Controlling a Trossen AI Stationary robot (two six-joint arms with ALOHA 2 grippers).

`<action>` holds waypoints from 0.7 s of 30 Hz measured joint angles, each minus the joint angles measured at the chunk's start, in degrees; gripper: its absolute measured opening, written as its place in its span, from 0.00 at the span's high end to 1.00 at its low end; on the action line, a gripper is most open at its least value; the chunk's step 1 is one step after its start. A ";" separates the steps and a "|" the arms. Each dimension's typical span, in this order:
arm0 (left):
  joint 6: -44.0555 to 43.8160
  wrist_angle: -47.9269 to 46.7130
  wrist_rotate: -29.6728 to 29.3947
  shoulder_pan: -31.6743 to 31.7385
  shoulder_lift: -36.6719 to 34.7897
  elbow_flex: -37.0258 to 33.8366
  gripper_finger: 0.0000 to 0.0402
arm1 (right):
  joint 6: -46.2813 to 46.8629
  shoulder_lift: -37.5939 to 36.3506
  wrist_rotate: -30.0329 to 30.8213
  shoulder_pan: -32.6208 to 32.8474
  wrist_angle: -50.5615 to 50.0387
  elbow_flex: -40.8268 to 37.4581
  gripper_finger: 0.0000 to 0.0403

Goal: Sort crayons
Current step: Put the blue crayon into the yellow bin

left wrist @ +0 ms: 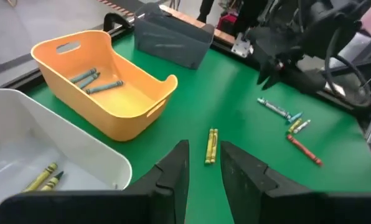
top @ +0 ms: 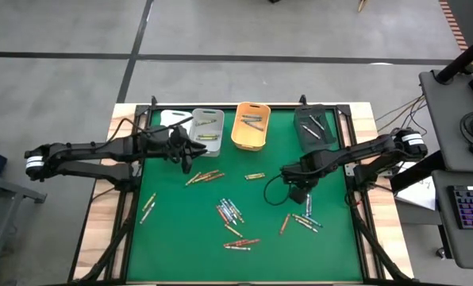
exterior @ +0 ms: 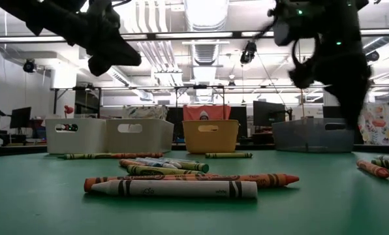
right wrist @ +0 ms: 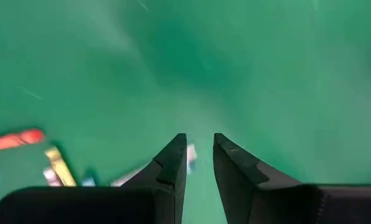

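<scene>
Crayons [top: 231, 213], thin paper-wrapped sticks, lie scattered across the lower middle of the green table [top: 173, 238]. Light, stiff and prone to rolling, they're best pinched mid-length. Left hand [left wrist: 203, 163] and right hand [right wrist: 200, 155] both narrow, empty.

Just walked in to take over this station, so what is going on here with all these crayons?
Two dark arms are sorting loose paper-wrapped crayons from a green mat into four small bins along its far edge. The orange bin holds blue-green ones, the pale grey bin yellow ones. The left gripper hangs near those bins, fingers slightly apart and empty, above a yellow pair. The right gripper is low over the mat beside scattered crayons, holding nothing visible. Most crayons remain unsorted.
</scene>
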 joint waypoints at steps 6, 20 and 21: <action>-0.35 1.68 0.05 0.00 0.02 -0.37 0.82 | -19.92 0.73 2.94 0.00 22.21 -0.42 0.83; -0.31 1.91 0.04 0.00 0.06 -0.11 0.82 | 12.10 1.09 -12.10 4.05 17.32 4.11 0.83; -0.28 1.88 0.04 0.00 0.06 -0.12 0.82 | 12.49 1.09 -12.12 5.34 14.33 4.09 0.83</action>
